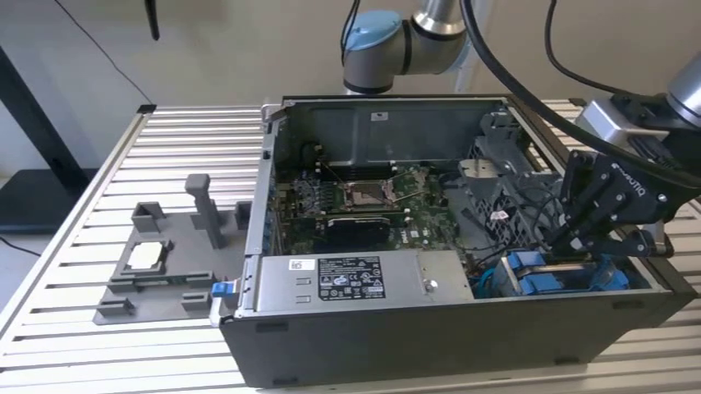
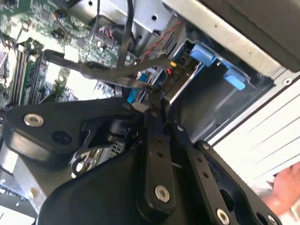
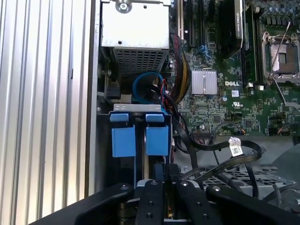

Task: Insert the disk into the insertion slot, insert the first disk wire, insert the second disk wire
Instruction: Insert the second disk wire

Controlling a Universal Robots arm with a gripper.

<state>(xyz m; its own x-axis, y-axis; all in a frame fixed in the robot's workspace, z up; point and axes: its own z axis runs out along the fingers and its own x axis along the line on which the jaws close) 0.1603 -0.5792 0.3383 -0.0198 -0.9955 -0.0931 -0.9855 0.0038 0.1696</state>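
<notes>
The disk sits in the insertion slot [image 1: 495, 283] at the case's front corner on the exterior view's right. Only its blue frame tabs [image 1: 537, 277] [image 3: 140, 139] [image 2: 204, 53] stand out of the bay. My gripper [image 1: 566, 246] hangs just above that bay, next to the blue tabs. Its fingers [image 2: 157, 96] [image 3: 165, 169] are closed together on a black disk wire [image 2: 108, 72] that ends in a small blue connector [image 2: 131, 96]. The wire trails back across the motherboard. The drive's own sockets are hidden behind the fingers.
The silver labelled power-supply box [image 1: 350, 279] [image 3: 136, 23] stands beside the bay. Loose black cables [image 3: 220, 150] lie over the motherboard [image 1: 362, 197]. A grey fixture [image 1: 164, 263] rests on the slatted table at the exterior view's left. A person's hand [image 2: 287, 187] shows beyond the case.
</notes>
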